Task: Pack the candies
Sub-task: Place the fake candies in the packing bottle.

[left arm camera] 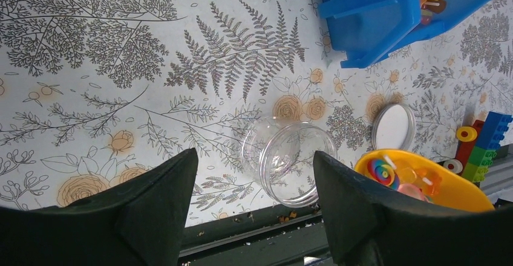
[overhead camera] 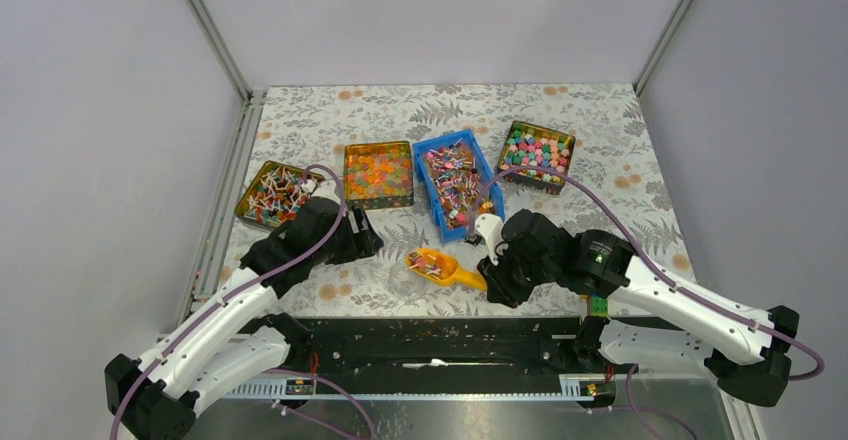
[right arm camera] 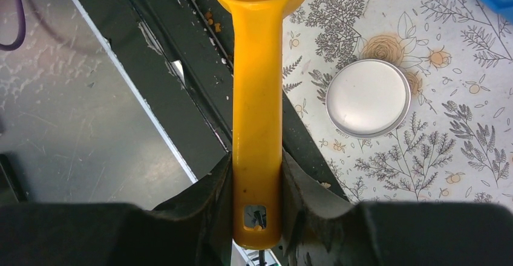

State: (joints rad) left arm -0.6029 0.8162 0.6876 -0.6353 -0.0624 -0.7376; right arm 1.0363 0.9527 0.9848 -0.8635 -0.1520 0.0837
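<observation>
Cloth-covered table boxed in by plain pale walls.
The table [overhead camera: 620,140] carries a cloth [overhead camera: 400,110] printed with grey ferns and tan roses. A back wall [overhead camera: 440,20], left wall [overhead camera: 90,110] and right wall [overhead camera: 770,110], all blank grey-white, close it in, with a metal post [overhead camera: 210,30] at each far corner. A rail [overhead camera: 225,200] runs along the left edge; a black strip [overhead camera: 440,340] and sheet metal [overhead camera: 450,415] lie nearest. Light is soft and even.
</observation>
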